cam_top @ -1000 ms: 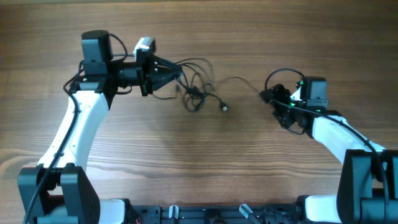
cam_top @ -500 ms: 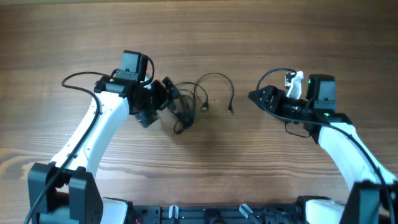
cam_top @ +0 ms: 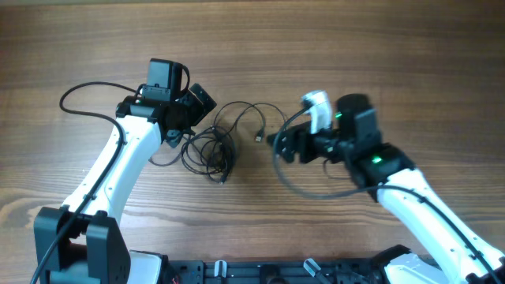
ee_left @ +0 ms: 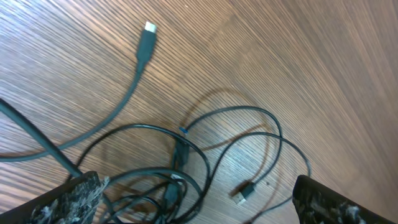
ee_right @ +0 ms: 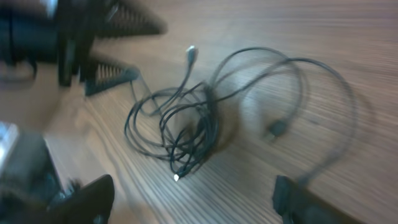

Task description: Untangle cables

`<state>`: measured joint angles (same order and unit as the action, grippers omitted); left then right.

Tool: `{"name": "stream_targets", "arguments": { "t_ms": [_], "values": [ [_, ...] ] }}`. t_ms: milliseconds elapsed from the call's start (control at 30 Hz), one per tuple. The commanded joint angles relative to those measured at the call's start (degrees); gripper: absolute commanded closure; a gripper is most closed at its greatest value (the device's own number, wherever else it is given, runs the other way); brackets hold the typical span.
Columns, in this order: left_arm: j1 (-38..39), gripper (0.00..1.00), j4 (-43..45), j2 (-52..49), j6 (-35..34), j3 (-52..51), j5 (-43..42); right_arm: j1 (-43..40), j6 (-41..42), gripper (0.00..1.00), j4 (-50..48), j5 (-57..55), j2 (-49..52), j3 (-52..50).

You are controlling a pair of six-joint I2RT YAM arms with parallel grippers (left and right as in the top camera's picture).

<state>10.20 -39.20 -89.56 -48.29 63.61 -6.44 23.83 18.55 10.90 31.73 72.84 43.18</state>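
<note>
Cables (cam_top: 210,150): one black knot mid-table, loops trailing toward the right edge; left gripper (cam_top: 188,120), fingers spread and empty, sits just beside the knot on its far-left side and nearer it; right gripper (cam_top: 282,146), likewise spread and empty, faces the trailing loops.

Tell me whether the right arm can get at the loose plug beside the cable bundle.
Probably yes: the right gripper is open and close to the loose plug, with only bare table between them; nothing lies over the plug.
</note>
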Motion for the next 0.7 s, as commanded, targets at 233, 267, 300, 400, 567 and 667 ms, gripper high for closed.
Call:
{"name": "stream_targets", "arguments": {
  "t_ms": [233,267,300,400,567,667],
  "values": [
    [-5.4,0.0,-9.7,5.5,4.6,4.7,-5.2,10.7,1.6,0.25,-1.1,-17.4,2.7,0.7],
    [-5.6,0.0,-9.1,6.6,4.6,5.0,-6.5,10.7,2.7,0.26,-1.2,-18.2,2.7,0.7],
    [-5.6,0.0,-8.7,7.5,4.4,5.0,-8.0,10.7,3.3,0.26,-1.2,-18.6,2.7,0.7],
    [-5.2,0.0,-10.6,9.1,4.4,5.0,-14.8,10.7,5.3,0.26,-1.2,-20.2,2.7,0.7],
    [-1.3,0.0,-15.5,7.6,-1.5,4.4,-12.4,10.7,6.1,0.25,-0.7,-20.3,2.7,0.7],
    [1.0,0.12,-16.6,6.0,-5.5,2.2,-10.6,10.7,6.1,0.25,0.2,-20.3,2.7,0.6]
  ]
}}
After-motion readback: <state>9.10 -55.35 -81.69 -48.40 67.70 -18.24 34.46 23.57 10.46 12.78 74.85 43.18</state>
